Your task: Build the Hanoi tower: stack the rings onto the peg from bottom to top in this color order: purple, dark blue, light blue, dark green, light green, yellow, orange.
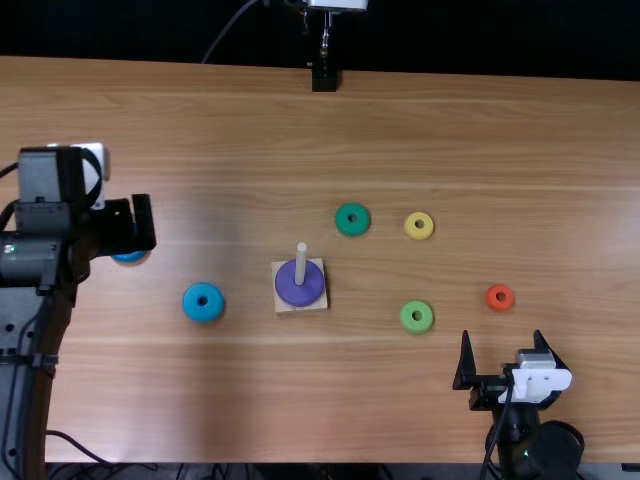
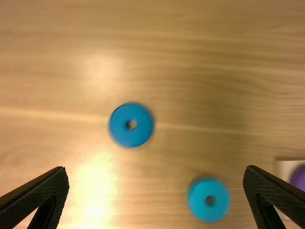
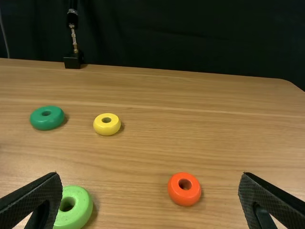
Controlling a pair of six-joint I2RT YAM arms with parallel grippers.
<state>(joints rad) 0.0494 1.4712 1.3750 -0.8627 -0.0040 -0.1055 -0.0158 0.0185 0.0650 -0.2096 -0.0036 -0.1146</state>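
A purple ring circles the peg on its square base. My open left gripper partly covers the dark blue ring, near the light blue ring. Dark green, yellow, light green and orange lie right; my right gripper is open.

Wooden table; peg base, six loose rings on it.
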